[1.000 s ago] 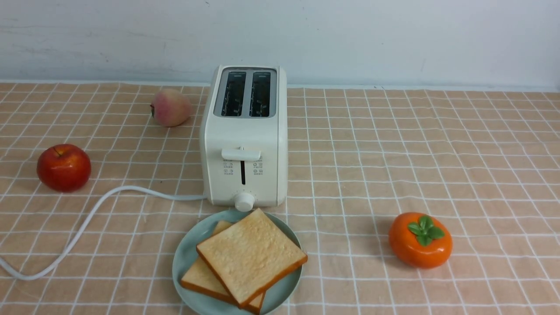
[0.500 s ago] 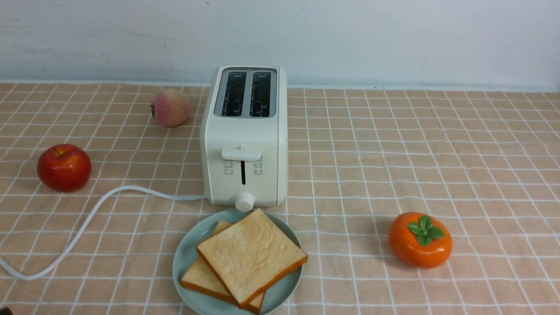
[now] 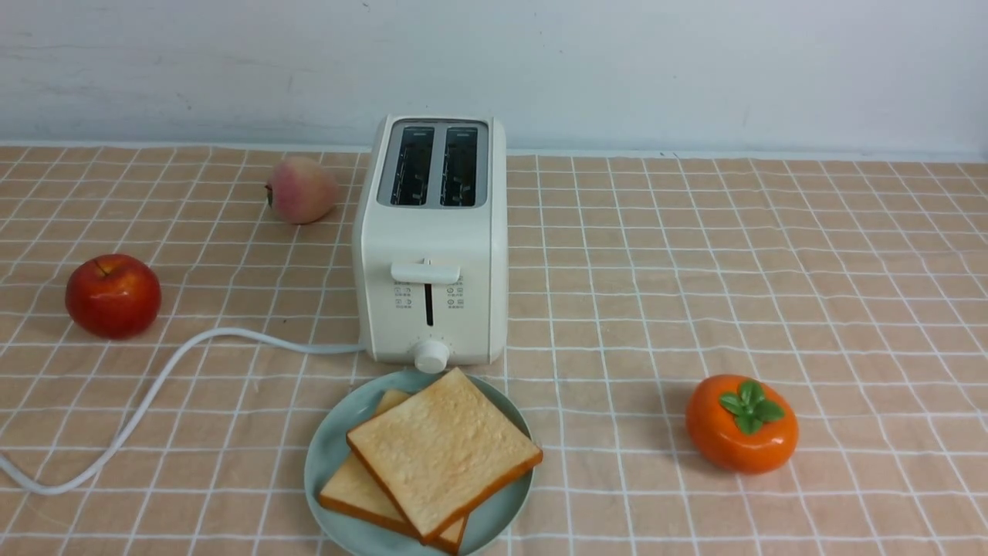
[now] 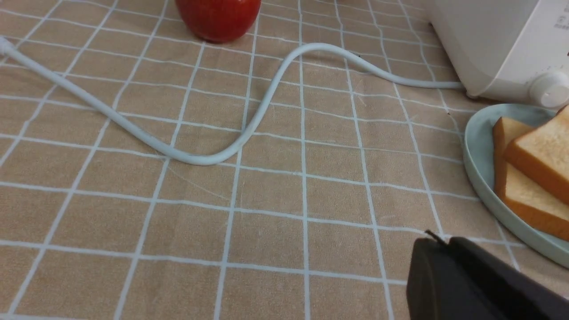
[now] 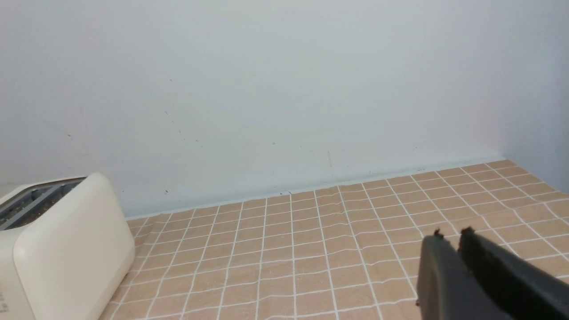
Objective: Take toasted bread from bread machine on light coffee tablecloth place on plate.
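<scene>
Two slices of toasted bread lie stacked on the pale teal plate, the upper slice askew over the lower one. Just behind the plate stands the cream bread machine on the light coffee tablecloth, both slots dark and empty. Neither gripper shows in the front view. My left gripper is shut with nothing in it, low over the cloth near the plate's rim and the bread. My right gripper is shut and empty, off to the side of the bread machine.
A red apple and a peach sit left of the bread machine, and an orange persimmon at the front right. The white cord curves across the cloth to the left edge. A pale wall closes the back.
Nothing on the table has moved. A dark tip that showed at the front view's lower left corner half a second ago is gone.
</scene>
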